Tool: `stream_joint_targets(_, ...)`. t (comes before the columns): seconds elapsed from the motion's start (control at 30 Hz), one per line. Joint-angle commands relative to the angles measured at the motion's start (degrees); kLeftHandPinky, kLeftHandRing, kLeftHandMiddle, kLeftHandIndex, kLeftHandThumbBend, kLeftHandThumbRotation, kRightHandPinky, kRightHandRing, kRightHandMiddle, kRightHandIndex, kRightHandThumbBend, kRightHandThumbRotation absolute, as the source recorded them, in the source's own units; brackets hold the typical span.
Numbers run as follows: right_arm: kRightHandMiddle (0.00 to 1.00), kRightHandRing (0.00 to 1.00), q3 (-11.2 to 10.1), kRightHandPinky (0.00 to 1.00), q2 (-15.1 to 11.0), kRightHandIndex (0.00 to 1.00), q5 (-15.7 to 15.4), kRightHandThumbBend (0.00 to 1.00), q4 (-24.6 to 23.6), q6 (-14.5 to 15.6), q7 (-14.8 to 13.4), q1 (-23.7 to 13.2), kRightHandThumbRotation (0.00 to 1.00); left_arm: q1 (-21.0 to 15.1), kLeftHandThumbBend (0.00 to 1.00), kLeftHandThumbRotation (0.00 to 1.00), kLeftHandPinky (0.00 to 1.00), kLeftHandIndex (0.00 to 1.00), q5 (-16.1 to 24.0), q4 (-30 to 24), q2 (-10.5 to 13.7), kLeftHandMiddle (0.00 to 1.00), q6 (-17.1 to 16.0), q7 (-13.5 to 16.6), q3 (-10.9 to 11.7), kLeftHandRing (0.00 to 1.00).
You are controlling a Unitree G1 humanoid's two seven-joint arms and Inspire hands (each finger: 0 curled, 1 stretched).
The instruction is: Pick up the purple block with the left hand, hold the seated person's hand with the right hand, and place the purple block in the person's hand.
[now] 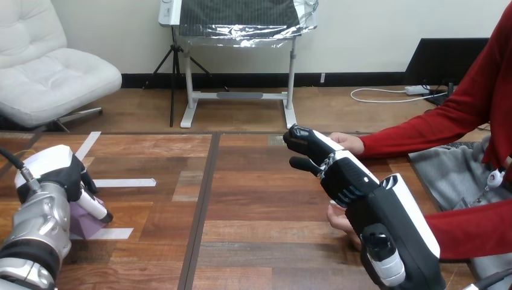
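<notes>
The purple block lies on the wooden table near its left edge. My left hand sits over the block with its fingers curled down around it. My right hand reaches across the right half of the table, fingers straight and pointing away from me. The person's hand at the upper right shows beyond those fingers, not touching them. A second hand of the person shows just under my right hand's back. I see no finger of mine curled round either one.
White tape strips mark the table beside the block. A dark seam runs down the table's middle. The person's red sleeves come in from the right side.
</notes>
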Motion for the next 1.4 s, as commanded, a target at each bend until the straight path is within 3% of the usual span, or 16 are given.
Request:
stream_joint_targets(0.0, 0.89, 0.92, -0.60, 0.87, 0.50, 0.88, 0.14, 0.92, -1.68, -0.68, -0.36, -2.82, 1.00, -4.06, 0.82, 0.00, 0.29, 0.46, 0.44, -3.55, 0.60, 0.46, 0.41, 0.49, -0.16, 0.38)
stream_joint_targets(0.53, 0.90, 0.93, -1.67, 0.89, -0.06, 0.89, 0.12, 0.90, -0.09, -0.55, -0.28, -3.94, 1.00, -2.73, 0.83, 0.00, 0.33, 0.46, -1.50, -7.74, 1.14, 0.48, -1.14, 0.14, 1.44, 0.41)
stream_joint_targets(0.73, 0.90, 0.92, -2.71, 0.90, 0.15, 0.88, -1.32, 0.88, 1.16, -1.27, -1.08, -4.95, 1.00, -2.09, 0.84, 0.00, 0.33, 0.46, -2.73, -10.13, 1.25, 0.47, -1.64, -0.43, 2.56, 0.41)
stream_joint_targets(1.1, 0.90, 0.92, -5.24, 0.90, -0.37, 0.89, -3.38, 0.82, 5.69, -2.52, -1.92, -8.62, 1.00, 1.14, 0.84, 0.00, 0.35, 0.45, -4.33, -21.07, 2.07, 0.47, -0.84, -2.71, 4.48, 0.42)
stream_joint_targets(1.37, 0.90, 0.91, -8.48, 0.87, -1.71, 0.88, -6.30, 0.81, 9.92, -3.09, -3.73, -13.20, 1.00, 3.57, 0.85, 0.00, 0.35, 0.45, -4.77, -28.64, 2.20, 0.46, -0.62, -3.81, 6.12, 0.42)
